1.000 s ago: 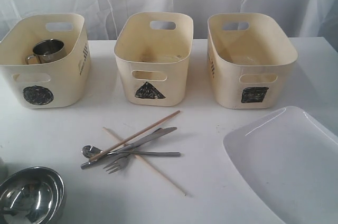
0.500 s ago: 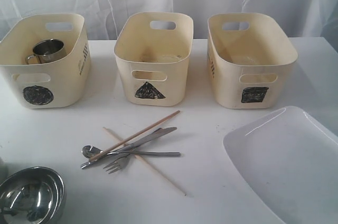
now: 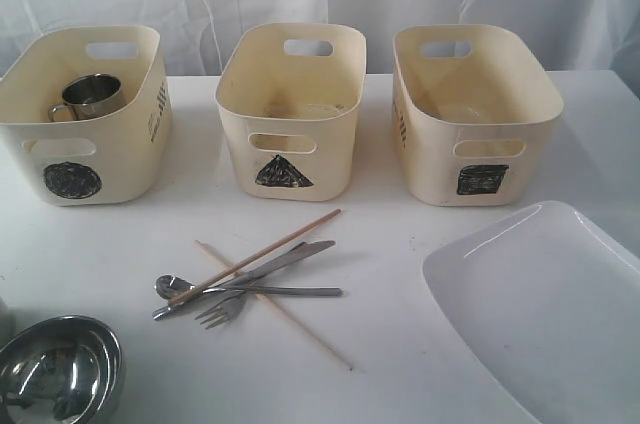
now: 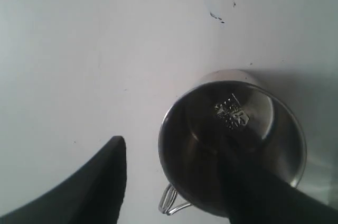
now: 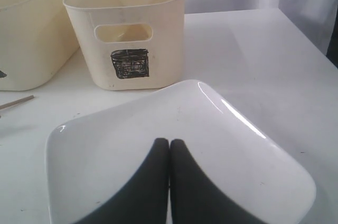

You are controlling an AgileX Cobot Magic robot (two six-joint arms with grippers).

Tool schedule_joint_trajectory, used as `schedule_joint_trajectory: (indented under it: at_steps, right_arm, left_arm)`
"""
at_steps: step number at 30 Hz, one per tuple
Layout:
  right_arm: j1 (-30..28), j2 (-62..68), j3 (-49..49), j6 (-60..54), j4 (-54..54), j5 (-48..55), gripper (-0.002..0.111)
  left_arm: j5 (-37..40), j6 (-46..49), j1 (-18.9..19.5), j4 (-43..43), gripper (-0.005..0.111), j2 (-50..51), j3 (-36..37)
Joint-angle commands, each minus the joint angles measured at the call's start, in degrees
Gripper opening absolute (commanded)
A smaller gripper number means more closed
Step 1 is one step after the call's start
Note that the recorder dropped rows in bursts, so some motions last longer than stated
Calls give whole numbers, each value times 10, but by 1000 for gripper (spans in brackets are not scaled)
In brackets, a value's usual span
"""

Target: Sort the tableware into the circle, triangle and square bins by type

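While my left gripper (image 4: pixel 171 147) hangs above the white table (image 4: pixel 105 49), its fingers stand apart: one beside a steel mug (image 4: pixel 232 129) that stands upright, one over the mug's mouth. My right gripper (image 5: pixel 169 142) is closed and empty above the white plate (image 5: pixel 211 129), near the square bin (image 5: pixel 127 34).

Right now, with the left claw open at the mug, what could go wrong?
1. The left claw appears to straddle the steel mug wall near its wire handle; closing on that slick rim may tip or skid it.
2. The chopsticks, knife, spoon and fork lie crossed; lifting one could drag others.
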Motion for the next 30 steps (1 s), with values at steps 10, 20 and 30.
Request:
schedule_joint_trajectory:
  at_steps: [10,20,30]
  right_arm:
    - [1,-3,1,2,-1,-2,0]
    - [1,-3,1,2,-1,-2,0]
    - [1,-3,1,2,-1,-2,0]
  left_arm:
    - [-92,-1,-2,22,57,70,4]
    - [-59,0,-2,24,55,93,4]
    - [-100,1,-2,36,47,127,6]
